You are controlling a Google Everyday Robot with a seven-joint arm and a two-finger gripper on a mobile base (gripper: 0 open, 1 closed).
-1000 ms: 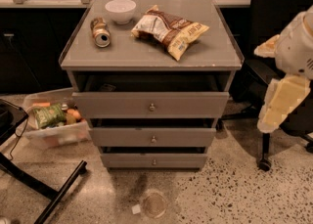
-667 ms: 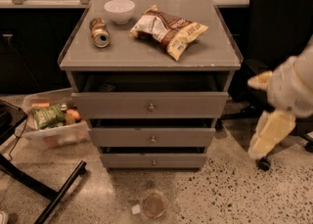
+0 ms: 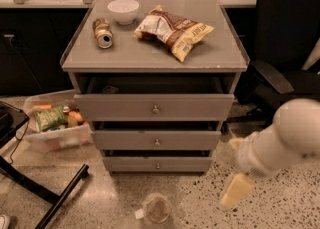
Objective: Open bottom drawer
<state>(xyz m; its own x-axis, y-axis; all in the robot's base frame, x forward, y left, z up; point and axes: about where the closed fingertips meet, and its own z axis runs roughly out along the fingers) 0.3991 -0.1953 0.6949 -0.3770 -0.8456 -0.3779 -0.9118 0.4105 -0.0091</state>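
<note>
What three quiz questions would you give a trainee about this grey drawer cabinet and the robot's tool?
1. True or false: the cream-coloured tool touches the round metal knob of the slim grey bottom drawer.
2. What lies beside the white round bowl on the grey cabinet top? A a metal can on its side; B a book; C a spoon.
3. How many drawer knobs show?
Key: 1 false, the tool hangs low at the picture's right, above the speckled floor; 2 A; 3 three.

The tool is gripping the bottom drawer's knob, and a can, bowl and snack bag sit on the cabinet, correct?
No. The camera view shows the tool low to the right of the cabinet, clear of the knob on the bottom drawer. The can, bowl and snack bag do sit on the cabinet.
</note>
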